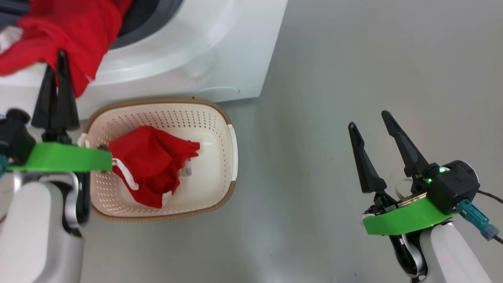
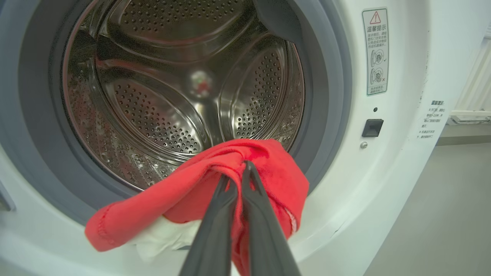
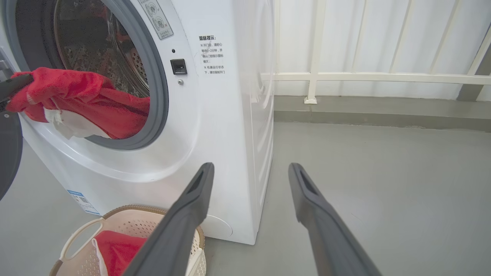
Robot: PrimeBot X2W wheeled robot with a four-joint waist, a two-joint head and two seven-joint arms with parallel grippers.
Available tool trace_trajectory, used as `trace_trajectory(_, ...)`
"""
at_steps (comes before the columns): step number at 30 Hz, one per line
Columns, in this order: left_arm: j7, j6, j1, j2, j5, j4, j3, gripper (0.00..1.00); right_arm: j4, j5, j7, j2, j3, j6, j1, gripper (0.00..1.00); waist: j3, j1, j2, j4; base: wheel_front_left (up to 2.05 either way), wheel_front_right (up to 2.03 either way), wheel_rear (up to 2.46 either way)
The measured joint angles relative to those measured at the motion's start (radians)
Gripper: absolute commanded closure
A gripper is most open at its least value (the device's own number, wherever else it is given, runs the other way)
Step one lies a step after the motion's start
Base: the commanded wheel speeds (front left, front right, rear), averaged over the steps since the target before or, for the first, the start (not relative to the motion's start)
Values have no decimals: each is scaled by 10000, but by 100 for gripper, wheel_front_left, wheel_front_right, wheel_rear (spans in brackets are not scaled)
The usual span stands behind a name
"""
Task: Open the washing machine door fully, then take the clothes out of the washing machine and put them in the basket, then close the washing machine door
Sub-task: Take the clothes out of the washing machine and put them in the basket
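The washing machine [image 1: 188,51] stands with its mouth uncovered; a dark curved piece of the washing machine door [image 3: 5,153] shows at the far left in the right wrist view. My left gripper [image 2: 238,172] is shut on a red garment with a white part [image 2: 184,191], which hangs over the grey rubber ring [image 2: 326,96] at the drum's lower lip. From the head view, this gripper [image 1: 55,67] sits just above the basket's [image 1: 157,101] left end. A second red garment [image 1: 153,169] lies inside the basket. My right gripper [image 1: 368,120] hovers open over the floor, holding nothing.
The steel drum [image 2: 172,88] behind the held garment looks bare. The basket [image 3: 126,209] sits on the grey floor [image 1: 353,59] against the washer's front. A white railing [image 3: 364,76] runs along the wall to the washer's right.
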State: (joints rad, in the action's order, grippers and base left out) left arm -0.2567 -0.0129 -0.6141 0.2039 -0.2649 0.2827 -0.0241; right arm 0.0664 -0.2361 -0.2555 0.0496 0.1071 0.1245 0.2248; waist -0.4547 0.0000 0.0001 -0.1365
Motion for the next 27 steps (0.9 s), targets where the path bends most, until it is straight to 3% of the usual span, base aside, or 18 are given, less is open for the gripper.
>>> trace_trajectory(27,0,-40,2875,-1028,188,-1327,-84,100,-33,2,0,0,-301,0,-476,0,1419,0,0,454,0,0,0)
